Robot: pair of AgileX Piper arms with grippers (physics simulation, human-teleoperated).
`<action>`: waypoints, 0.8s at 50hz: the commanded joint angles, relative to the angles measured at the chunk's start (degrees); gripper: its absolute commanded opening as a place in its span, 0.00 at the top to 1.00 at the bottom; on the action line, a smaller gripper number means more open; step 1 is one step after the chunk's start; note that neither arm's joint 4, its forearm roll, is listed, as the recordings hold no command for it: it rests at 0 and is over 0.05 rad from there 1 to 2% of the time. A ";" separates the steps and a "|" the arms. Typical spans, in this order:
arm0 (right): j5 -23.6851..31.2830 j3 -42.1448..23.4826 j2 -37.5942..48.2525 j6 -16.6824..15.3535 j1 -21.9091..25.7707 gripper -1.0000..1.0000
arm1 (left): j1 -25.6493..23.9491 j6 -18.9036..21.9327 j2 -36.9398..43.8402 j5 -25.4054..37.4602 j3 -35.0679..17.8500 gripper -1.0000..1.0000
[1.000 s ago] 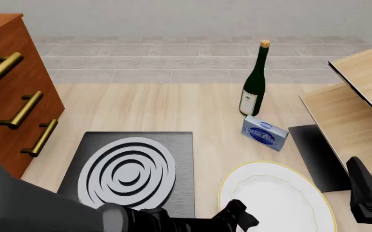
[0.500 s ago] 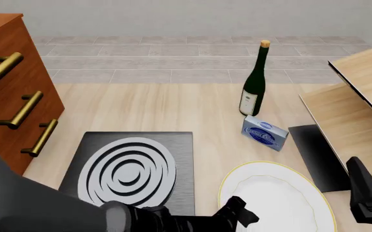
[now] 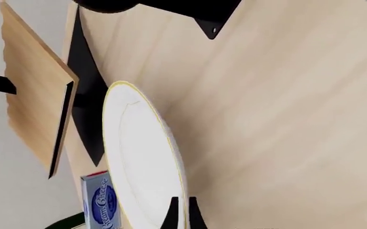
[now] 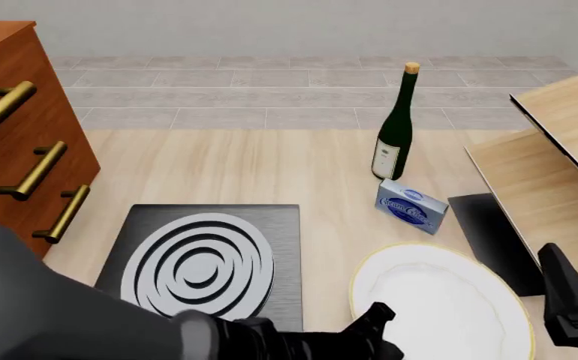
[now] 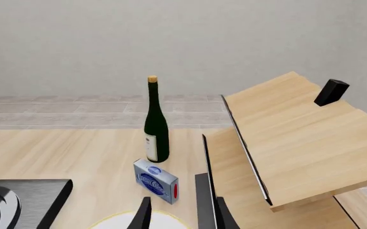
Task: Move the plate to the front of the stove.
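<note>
The white, gold-rimmed plate (image 4: 450, 300) is at the front right of the table, to the right of the stove (image 4: 204, 262), a dark slab with silver rings. My left gripper (image 4: 377, 324) reaches in from the bottom edge and is shut on the plate's near-left rim. The left wrist view shows the plate (image 3: 139, 152) edge-on, its rim pinched in the left gripper (image 3: 183, 214). My right gripper (image 4: 555, 262) hovers open beside the plate's right edge, holding nothing. Its wrist view shows the right gripper (image 5: 183, 217) with fingers spread, a sliver of the plate (image 5: 139, 223), and the stove's corner (image 5: 18, 200).
A green wine bottle (image 4: 396, 135) stands behind a blue cream cheese box (image 4: 411, 205), both beyond the plate. A plain black slab (image 4: 489, 240) lies under a wooden shelf unit (image 4: 549, 172) at the right. A brown drawer cabinet (image 4: 19, 135) stands at the left.
The plate has shifted slightly right and appears to have risen a little in the left gripper's hold. The left arm has pushed further into view. The right arm has not moved.
</note>
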 commanded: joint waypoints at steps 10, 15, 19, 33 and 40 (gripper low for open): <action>0.01 0.00 -0.02 0.02 0.00 0.00 | 2.56 3.17 -3.37 -5.08 2.20 1.00; -0.01 0.00 0.03 0.00 0.00 0.00 | 3.78 4.58 -3.77 -6.89 3.78 1.00; -0.01 0.00 0.01 0.01 0.00 0.00 | 4.85 5.63 -4.50 -8.14 4.72 1.00; -0.01 0.00 0.02 0.02 0.00 0.00 | 7.27 8.25 -7.87 -9.28 7.12 1.00; 0.01 0.00 -0.01 0.00 -0.01 0.00 | 8.87 9.41 -9.68 -9.49 8.12 1.00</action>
